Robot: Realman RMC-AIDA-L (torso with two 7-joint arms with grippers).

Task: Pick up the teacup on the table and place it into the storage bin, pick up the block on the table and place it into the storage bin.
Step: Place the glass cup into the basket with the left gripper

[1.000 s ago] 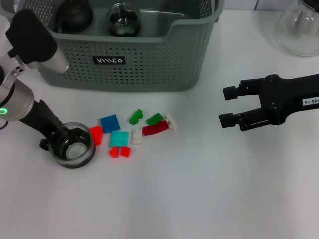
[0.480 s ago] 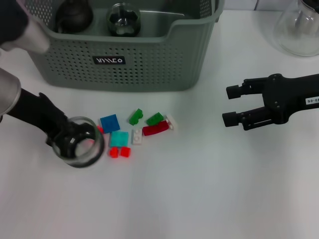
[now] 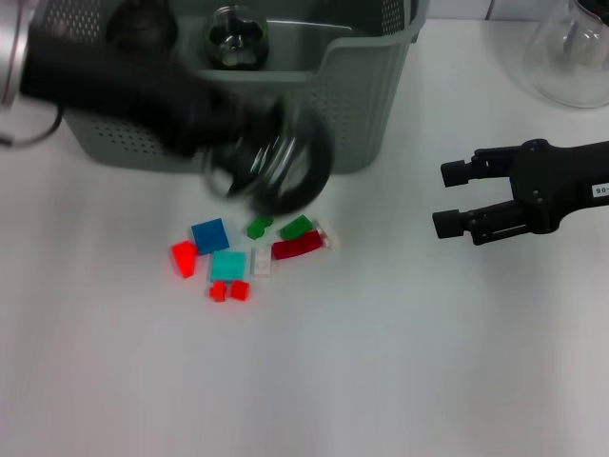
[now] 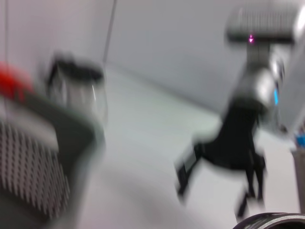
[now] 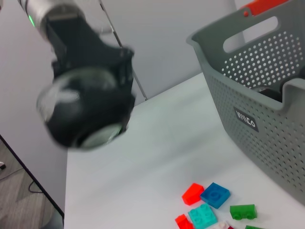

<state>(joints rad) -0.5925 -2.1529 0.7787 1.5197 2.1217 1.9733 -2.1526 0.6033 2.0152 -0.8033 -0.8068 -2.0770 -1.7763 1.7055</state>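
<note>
My left gripper (image 3: 243,152) is shut on the clear glass teacup (image 3: 281,167) and holds it in the air in front of the grey-green storage bin (image 3: 371,105), above the blocks; both are blurred by motion. The right wrist view shows the teacup (image 5: 86,109) raised, with the bin (image 5: 267,119) off to the right. Several small blocks lie on the table: a blue one (image 3: 209,234), a teal one (image 3: 227,265), a red one (image 3: 184,258), green ones (image 3: 259,227) and a dark red one (image 3: 297,248). My right gripper (image 3: 452,198) is open and empty, to the right of the blocks.
A clear glass flask (image 3: 571,57) stands at the far right. Inside the bin sit a round glass item (image 3: 235,38) and a dark pot (image 3: 143,24), partly hidden by my left arm. The bin's front rim dips in the middle.
My left gripper has lifted the teacup off the table at the left and swung it up and to the right, over the blocks, toward the bin. The right arm barely moved.
</note>
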